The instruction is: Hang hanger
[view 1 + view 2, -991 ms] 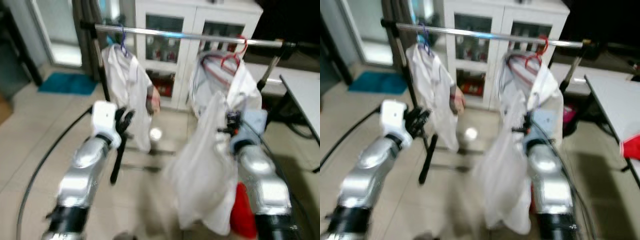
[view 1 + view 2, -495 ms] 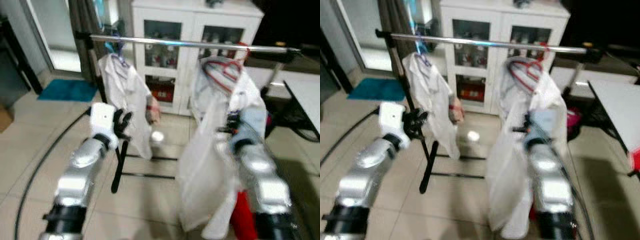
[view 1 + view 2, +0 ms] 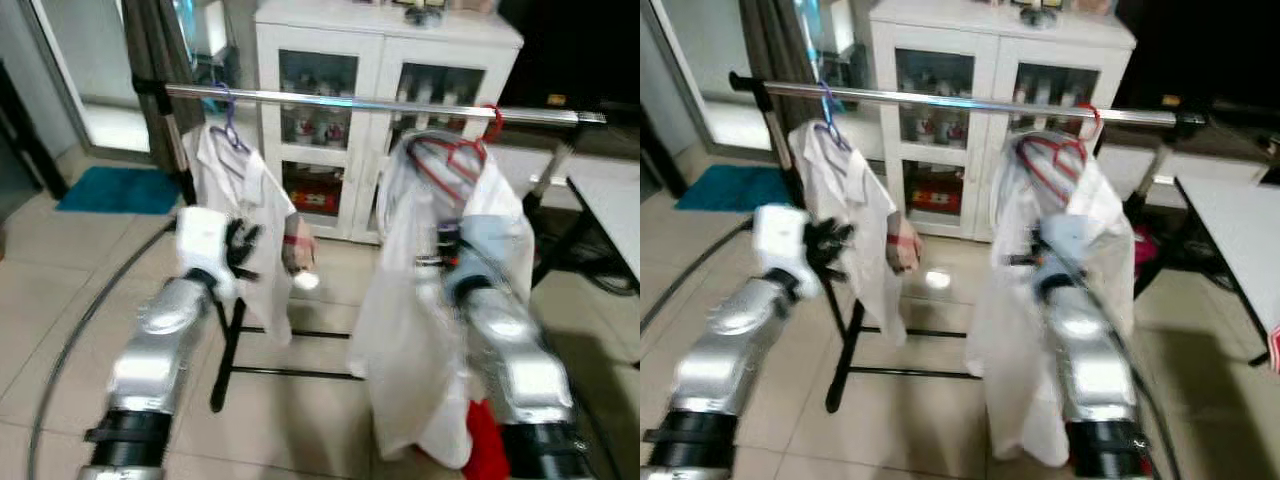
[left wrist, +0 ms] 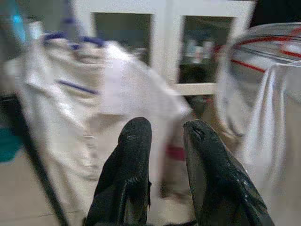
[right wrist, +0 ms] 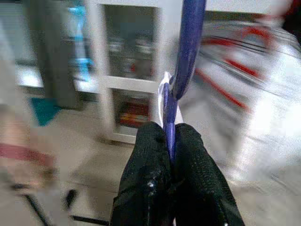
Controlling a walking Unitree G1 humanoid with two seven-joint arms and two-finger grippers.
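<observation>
The right gripper (image 5: 170, 141) is clamped on a purple plastic hanger (image 5: 187, 52) carrying a white garment (image 3: 410, 330), held below the silver clothes rail (image 3: 380, 103). The left gripper (image 4: 164, 129), fingers slightly parted and empty, is raised near a white shirt (image 3: 245, 215) hanging from the rail.

— Where do my head cameras point?
— Forward and down at the clothes rail (image 3: 380, 103); both eyes share it.
— And my wrists?
— Each looks close along its fingers; both share the white cabinet (image 4: 164, 42) ahead of the jaws.
</observation>
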